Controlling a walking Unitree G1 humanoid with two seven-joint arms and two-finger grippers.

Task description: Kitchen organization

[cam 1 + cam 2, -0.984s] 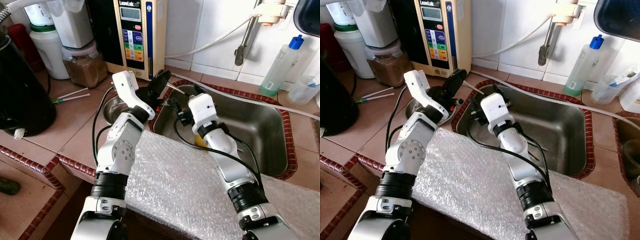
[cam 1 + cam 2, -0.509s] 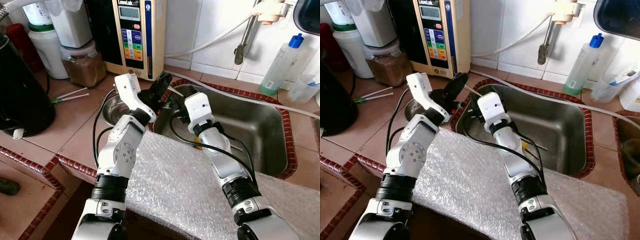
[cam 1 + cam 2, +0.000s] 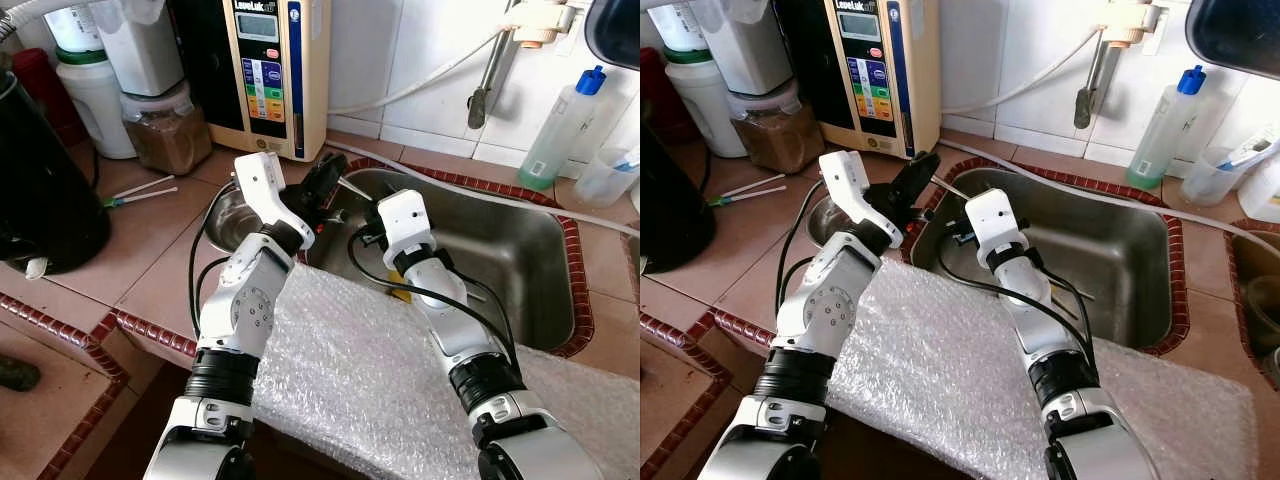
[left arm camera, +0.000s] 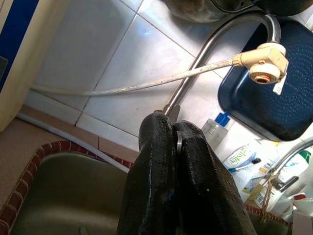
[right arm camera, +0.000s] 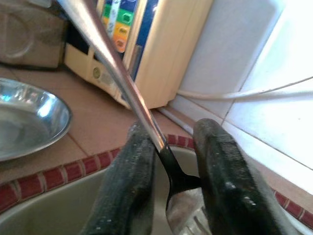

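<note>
Tiled table [image 3: 150,260], sink [image 3: 520,260] at 2 o'clock. Left tool [image 3: 325,180] clenched on thin metal handle. Right tool [image 5: 168,166] parted around fork [image 5: 122,73], above sink rim. Steel bowl [image 3: 228,215] at 11 o'clock. Organization barely begun, by judgement.

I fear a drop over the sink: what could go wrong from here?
1. The right hand is open around the metal utensil, which touches one finger only. If the left hand, shut on it, lets go early, it may fall into the sink.
2. The left arm could nudge the steel bowl beside the sink.
</note>
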